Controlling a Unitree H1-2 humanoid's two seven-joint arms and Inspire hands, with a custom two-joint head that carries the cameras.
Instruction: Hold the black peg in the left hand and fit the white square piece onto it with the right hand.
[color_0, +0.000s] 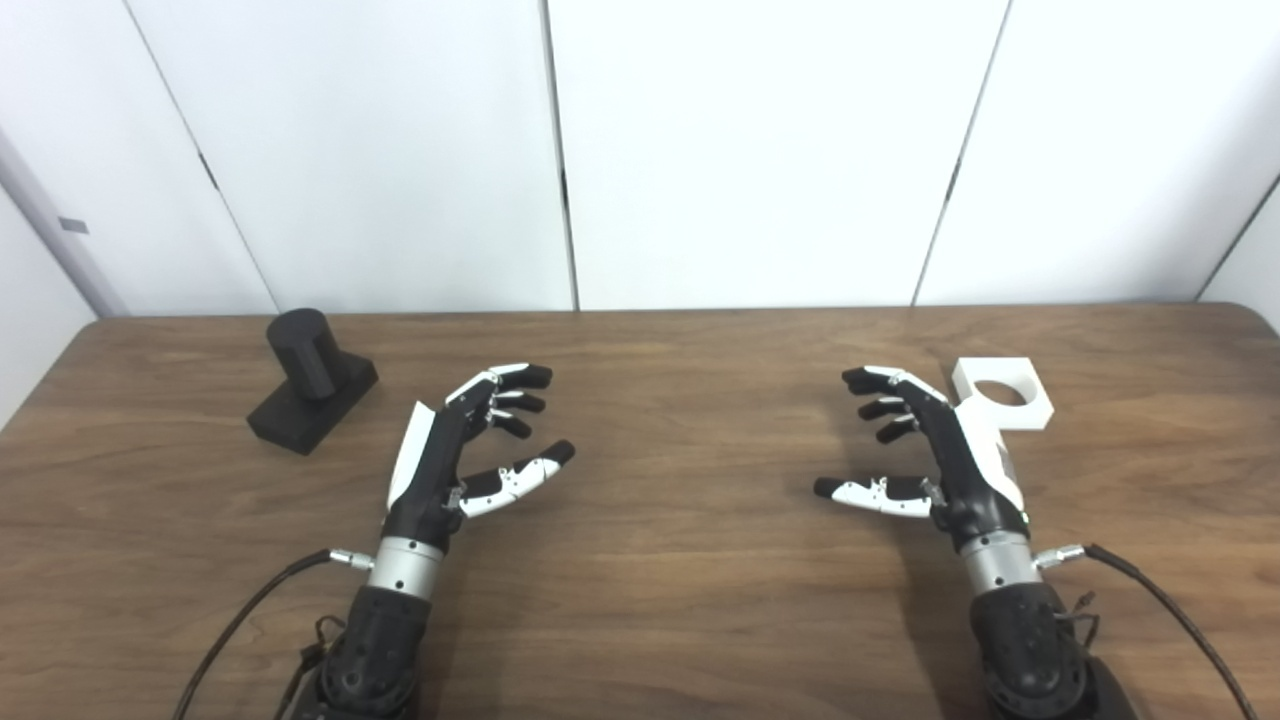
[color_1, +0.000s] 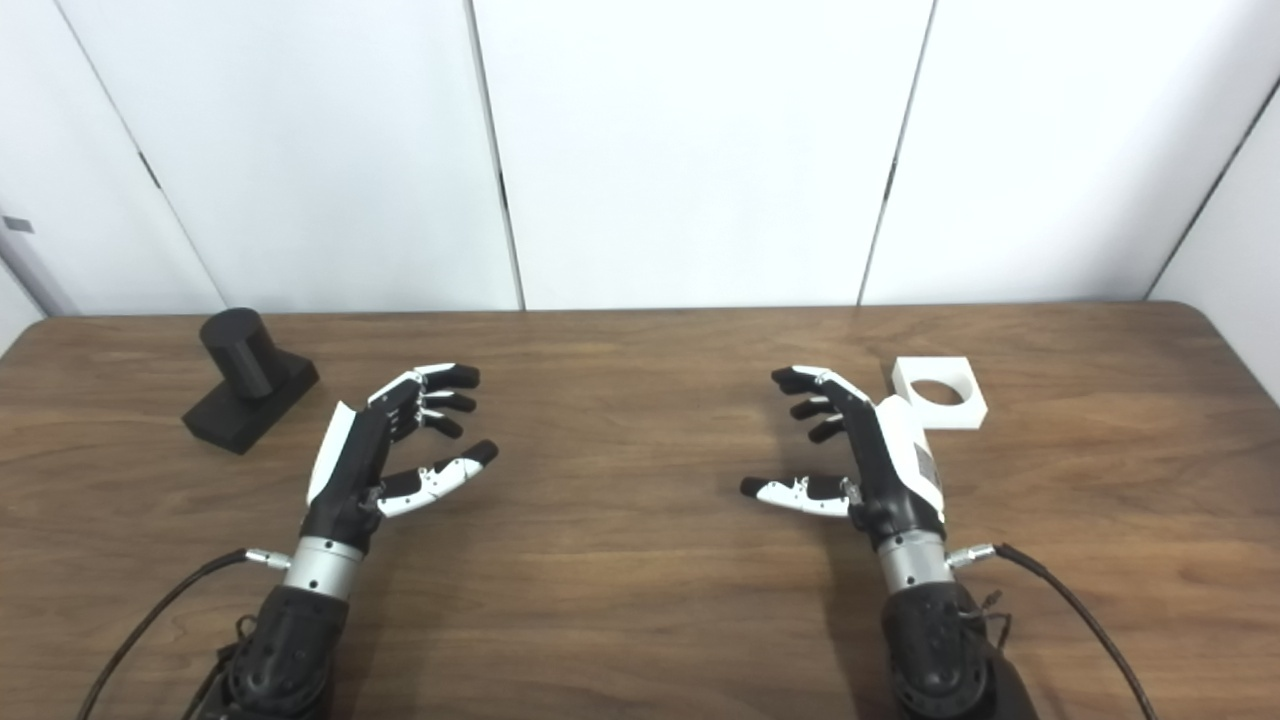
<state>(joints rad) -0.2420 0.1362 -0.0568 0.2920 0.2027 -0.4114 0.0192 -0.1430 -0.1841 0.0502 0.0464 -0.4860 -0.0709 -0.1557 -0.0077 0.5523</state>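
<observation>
The black peg (color_0: 308, 388), a short cylinder upright on a rectangular black base, stands on the wooden table (color_0: 680, 560) at the far left. My left hand (color_0: 470, 445) hovers to its right, apart from it, open with fingers spread and nothing held. The white square piece (color_0: 1003, 392), flat with a round hole through it, lies at the far right. My right hand (color_0: 925, 450) is just left of it, open and empty, its back nearly against the piece's near corner.
White wall panels (color_0: 760, 150) rise right behind the table's far edge. Black cables (color_0: 1170, 610) trail from both wrists toward the near edge. Bare wood lies between the two hands.
</observation>
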